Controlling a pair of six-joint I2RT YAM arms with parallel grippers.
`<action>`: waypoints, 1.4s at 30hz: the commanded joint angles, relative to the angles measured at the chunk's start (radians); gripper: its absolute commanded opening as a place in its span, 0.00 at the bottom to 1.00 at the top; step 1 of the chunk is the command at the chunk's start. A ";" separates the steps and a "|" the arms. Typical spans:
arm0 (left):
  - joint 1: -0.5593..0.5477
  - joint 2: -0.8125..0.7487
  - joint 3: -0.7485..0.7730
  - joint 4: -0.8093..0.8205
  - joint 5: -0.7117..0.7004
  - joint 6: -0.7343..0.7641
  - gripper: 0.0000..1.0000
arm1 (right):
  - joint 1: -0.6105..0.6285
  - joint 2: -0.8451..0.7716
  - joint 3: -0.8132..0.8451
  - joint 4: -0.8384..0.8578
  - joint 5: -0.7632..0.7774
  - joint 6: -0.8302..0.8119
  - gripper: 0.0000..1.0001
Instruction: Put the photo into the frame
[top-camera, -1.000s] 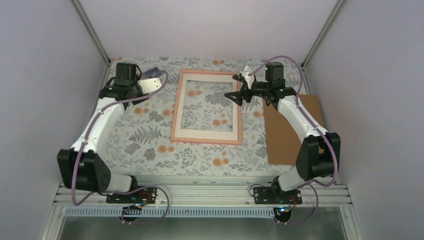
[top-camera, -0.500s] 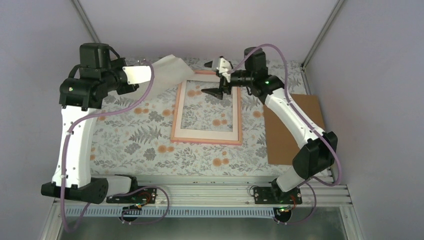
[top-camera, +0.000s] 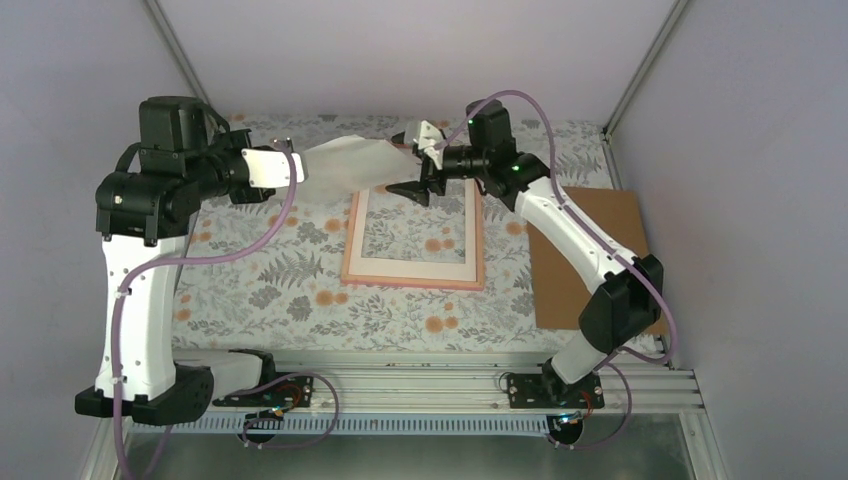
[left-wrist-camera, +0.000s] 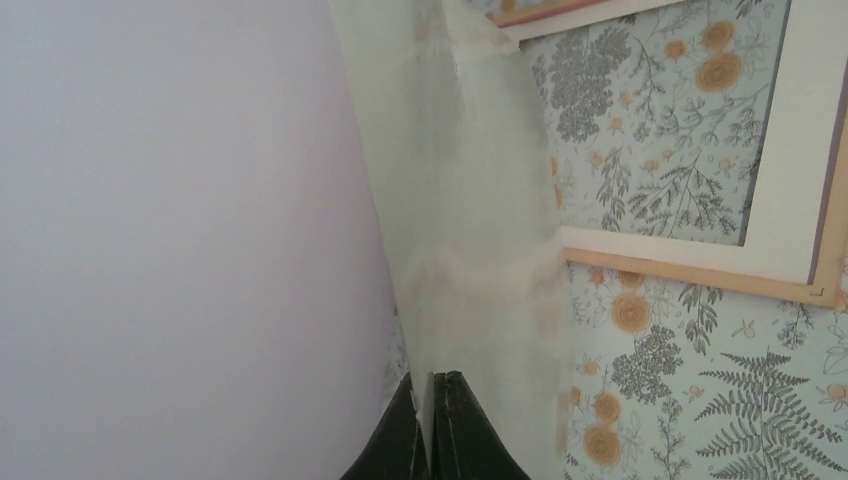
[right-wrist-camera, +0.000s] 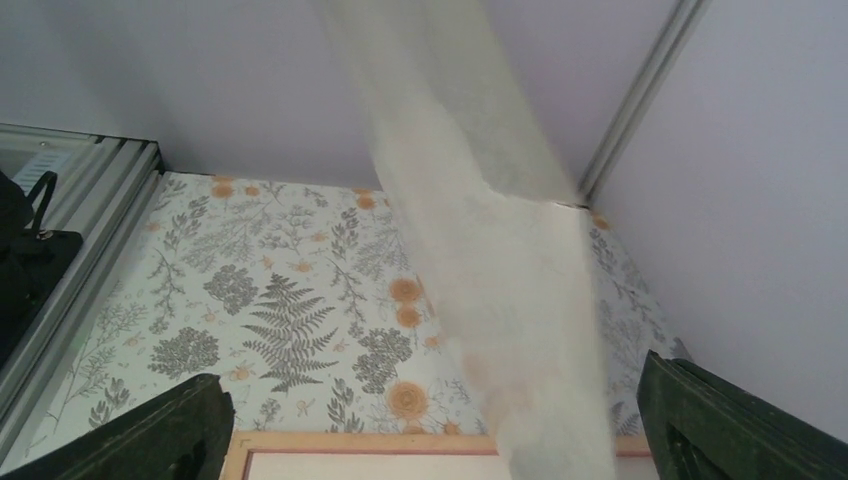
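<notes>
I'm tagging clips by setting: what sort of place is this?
Probably a robotics lab cell: plain pale panel walls on three sides, a left white robot arm and a right white robot arm bolted to an aluminium rail, a floral-print cloth underneath.

Legible markings: none in any view. The photo (top-camera: 345, 160), showing only a pale, unprinted side, carries no lettering. The frame (top-camera: 413, 284) bears no label or brand. The floral table cover (top-camera: 290, 275) shows a leaf and flower pattern only, with no words, numbers or signs that can be read.
</notes>
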 joint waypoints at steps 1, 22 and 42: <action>-0.004 0.005 0.058 -0.037 0.082 0.031 0.02 | 0.065 0.001 -0.027 0.052 0.059 0.005 0.99; -0.006 -0.019 -0.002 0.029 0.111 -0.026 0.03 | 0.092 0.068 0.049 -0.097 -0.046 0.162 0.04; -0.004 0.046 -0.165 0.441 -0.330 -0.662 1.00 | -0.193 0.370 -0.264 0.761 -0.331 1.349 0.04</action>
